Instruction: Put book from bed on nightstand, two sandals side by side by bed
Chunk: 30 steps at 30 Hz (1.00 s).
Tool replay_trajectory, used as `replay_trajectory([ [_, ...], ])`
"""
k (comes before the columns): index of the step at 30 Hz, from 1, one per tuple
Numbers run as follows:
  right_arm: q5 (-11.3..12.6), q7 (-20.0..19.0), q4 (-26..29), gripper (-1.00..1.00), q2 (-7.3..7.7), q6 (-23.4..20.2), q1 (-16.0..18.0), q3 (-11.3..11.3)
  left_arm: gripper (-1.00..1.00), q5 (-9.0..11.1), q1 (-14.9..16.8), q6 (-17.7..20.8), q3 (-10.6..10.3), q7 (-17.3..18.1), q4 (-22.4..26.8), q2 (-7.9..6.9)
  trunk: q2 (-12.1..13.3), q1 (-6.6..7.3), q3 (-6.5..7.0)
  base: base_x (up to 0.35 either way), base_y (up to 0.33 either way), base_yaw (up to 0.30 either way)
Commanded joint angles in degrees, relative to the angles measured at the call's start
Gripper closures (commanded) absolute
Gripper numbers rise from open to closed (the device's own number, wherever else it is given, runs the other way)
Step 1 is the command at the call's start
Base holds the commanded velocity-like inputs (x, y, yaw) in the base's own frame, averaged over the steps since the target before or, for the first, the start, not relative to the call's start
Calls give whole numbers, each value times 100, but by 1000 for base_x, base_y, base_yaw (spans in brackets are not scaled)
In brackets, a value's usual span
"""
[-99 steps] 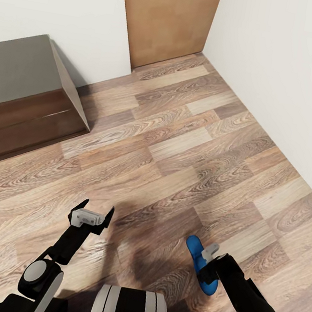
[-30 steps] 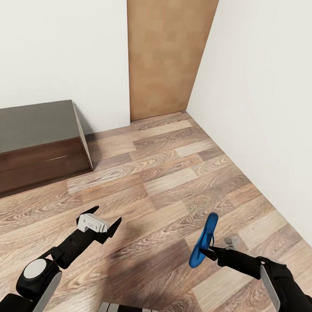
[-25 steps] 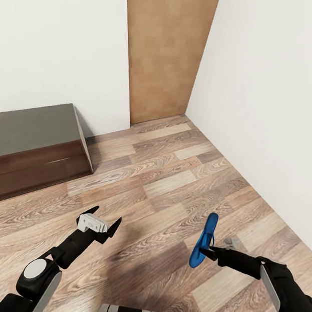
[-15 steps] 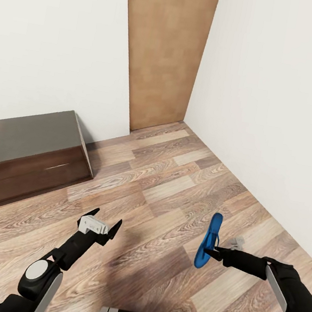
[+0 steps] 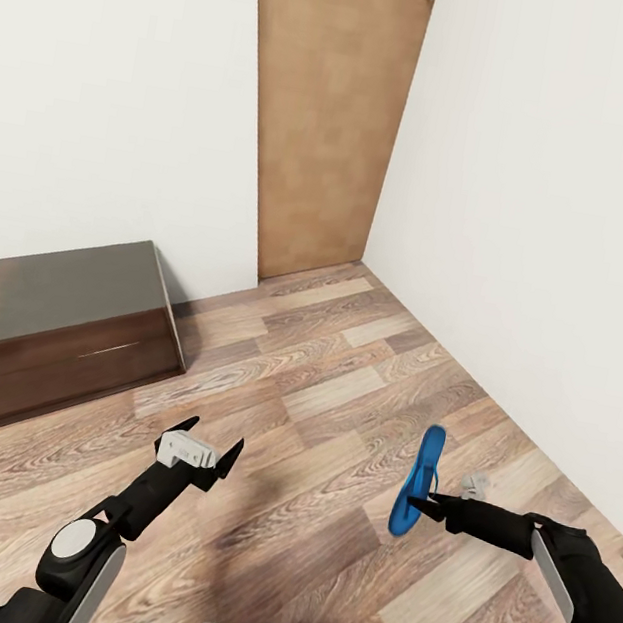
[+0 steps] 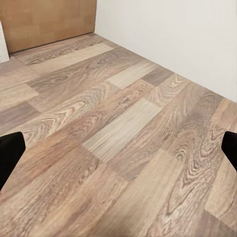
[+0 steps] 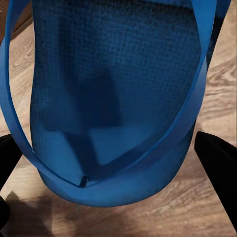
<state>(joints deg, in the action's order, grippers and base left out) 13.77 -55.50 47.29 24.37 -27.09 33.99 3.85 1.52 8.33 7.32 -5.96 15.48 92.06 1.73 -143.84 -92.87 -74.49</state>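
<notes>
The right gripper [image 5: 424, 503] is pinching a blue sandal [image 5: 417, 480] at about mid-length, holding it on edge above the floor [image 5: 338, 397], its long axis running near to far. In the right wrist view the sandal [image 7: 118, 98] is showing a woven, fine-grid footbed and smooth curved straps, with a black fingertip [image 7: 217, 163] at either side. No writing is showing on it. The left gripper [image 5: 197, 439] is hovering empty over the floor to the left, its dark fingers [image 5: 181, 425] spread wide around a pale grey block. The floor is looking like grey-brown wood planks with strong grain. Far left, a low dark brown cabinet [image 5: 45, 328] with a glossy top is standing against the white wall [image 5: 114, 96]. A plain brown wooden door [image 5: 325, 111] is filling the far corner.
</notes>
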Motion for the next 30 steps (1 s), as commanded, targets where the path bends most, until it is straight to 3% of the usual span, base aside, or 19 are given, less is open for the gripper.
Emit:
replay_trajectory([
  [1, 49, 9, -1, 100, 7, -44, 2, 19, -100, 18, 2, 41, 7, 25, 7, 3, 0, 3, 18, 0, 0, 0],
  [10, 47, 16, -17, 100, 7, -32, 2, 19, -100, 19, 2, 42, 7, 25, -13, 3, 12, 27, 218, 0, 0, 0],
  [13, 41, 40, -106, 100, 4, 83, -2, 19, -100, 13, 2, 38, 10, 19, -267, 13, 16, 34, 284, 0, 0, 0],
  [15, 41, 51, -653, 100, 1, 648, -5, 19, -100, 10, 2, 35, 15, 17, -419, 14, 19, 39, 329, 0, 0, 0],
  [17, 50, 52, -1362, 100, -6, 1494, -2, 19, -100, 14, 2, 33, 25, 21, -471, 12, 21, 45, 373, 0, 0, 0],
  [20, 54, 38, -1728, 100, -9, 1961, -5, 23, -100, 19, 2, 33, 30, 24, -488, 2, 25, 52, 439, 0, 0, 0],
  [23, 54, 28, -1874, 100, -10, 2130, -4, 27, -100, 28, 2, 30, 54, 31, -528, -16, 29, 60, 506, 0, 0, 0],
  [26, 63, 9, -1927, 100, -3, 2175, -2, 21, -100, 29, 2, 25, 272, 58, -672, -28, 33, 68, 572, 0, 0, 0],
  [28, 85, 3, -1968, 100, 3, 2176, -5, 20, -100, 38, 2, 24, 520, 125, -693, -31, 36, 73, 617, 0, 0, 0],
  [30, 218, -4, -2199, 100, 7, 2174, -5, 18, -100, 129, 2, 24, 918, 366, -713, -32, 39, 78, 661, 0, 0, 0],
])
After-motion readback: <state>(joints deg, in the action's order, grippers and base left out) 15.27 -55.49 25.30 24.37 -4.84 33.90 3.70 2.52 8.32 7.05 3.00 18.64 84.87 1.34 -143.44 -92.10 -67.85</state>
